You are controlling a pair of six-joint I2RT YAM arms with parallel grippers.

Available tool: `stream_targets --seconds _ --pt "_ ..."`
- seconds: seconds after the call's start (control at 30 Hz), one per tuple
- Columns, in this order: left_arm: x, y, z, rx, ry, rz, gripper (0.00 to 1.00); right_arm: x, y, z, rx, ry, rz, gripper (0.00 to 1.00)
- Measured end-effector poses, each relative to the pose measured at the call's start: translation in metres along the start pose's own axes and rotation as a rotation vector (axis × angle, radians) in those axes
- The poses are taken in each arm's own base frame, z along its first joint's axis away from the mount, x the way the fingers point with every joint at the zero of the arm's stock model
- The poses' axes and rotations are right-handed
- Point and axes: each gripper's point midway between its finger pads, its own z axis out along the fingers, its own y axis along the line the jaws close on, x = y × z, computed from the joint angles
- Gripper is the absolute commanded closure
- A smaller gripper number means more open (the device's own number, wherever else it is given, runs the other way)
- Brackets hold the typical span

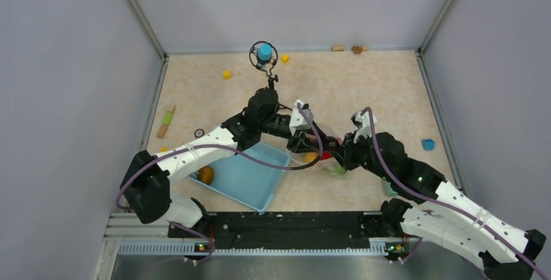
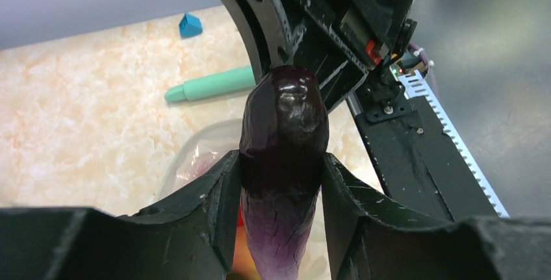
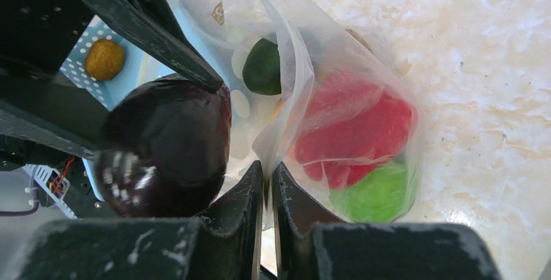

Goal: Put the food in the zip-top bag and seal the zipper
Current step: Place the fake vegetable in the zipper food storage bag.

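My left gripper [image 2: 281, 160] is shut on a dark purple eggplant [image 2: 284, 130] and holds it over the mouth of the clear dotted zip-top bag [image 3: 325, 52]. My right gripper [image 3: 268, 171] is shut on the bag's upper edge and holds it up. Inside the bag are a red pepper [image 3: 357, 130], a bright green fruit [image 3: 380, 195] and a dark green piece [image 3: 263, 67]. The eggplant also shows in the right wrist view [image 3: 169, 143], beside the bag's opening. A brownish-orange piece [image 1: 206, 175] lies in the blue basket [image 1: 250, 182]. I cannot make out the zipper strip.
Two yellow cubes [image 1: 227, 74] [image 1: 284, 58] and a black stand with a blue top [image 1: 264, 53] are at the back. A green-and-orange stick [image 1: 167, 121] lies at the left, a blue block [image 1: 427, 144] at the right. A mint green stick [image 2: 211, 85] lies near the bag.
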Motion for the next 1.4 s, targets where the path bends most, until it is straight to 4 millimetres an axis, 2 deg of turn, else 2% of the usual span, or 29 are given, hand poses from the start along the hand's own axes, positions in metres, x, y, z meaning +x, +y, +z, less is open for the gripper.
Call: stream_targets --seconds 0.07,0.2,0.33,0.47,0.73,0.83,0.93,1.1,1.23,1.33,1.4 --pt "0.008 0.001 -0.002 -0.005 0.025 -0.013 0.92 0.0 0.0 0.0 -0.001 0.0 0.0 0.91" --pt "0.018 0.002 -0.004 -0.021 0.062 -0.024 0.67 0.0 0.0 0.0 -0.001 -0.001 0.0 0.91" --pt "0.025 0.006 -0.006 -0.051 0.09 -0.037 0.55 0.0 0.0 0.0 -0.002 -0.001 0.0 0.91" --pt "0.028 0.008 -0.007 -0.071 0.104 -0.045 0.34 -0.001 0.0 -0.001 -0.003 -0.005 0.0 0.91" --pt "0.03 0.01 -0.009 -0.096 0.113 -0.061 0.27 -0.003 0.001 -0.006 -0.01 -0.02 0.004 0.9" --pt "0.029 0.008 -0.011 -0.105 0.113 -0.077 0.19 -0.003 0.001 -0.006 -0.01 -0.018 0.007 0.9" --pt "0.027 0.009 -0.013 -0.131 0.112 -0.102 0.05 -0.003 0.0 -0.007 -0.009 -0.017 0.008 0.9" --pt "0.017 0.009 -0.023 -0.217 0.089 -0.183 0.02 -0.002 -0.005 -0.009 0.023 -0.017 0.014 0.9" --pt "0.008 0.01 -0.043 -0.383 0.047 -0.303 0.03 -0.005 -0.009 -0.011 0.048 -0.026 0.018 0.9" --pt "0.003 0.014 -0.066 -0.547 0.003 -0.389 0.03 -0.006 -0.01 -0.012 0.053 -0.031 0.023 0.9" --pt "0.004 0.016 -0.089 -0.702 -0.025 -0.489 0.03 -0.007 -0.011 -0.013 0.056 -0.036 0.024 0.9"
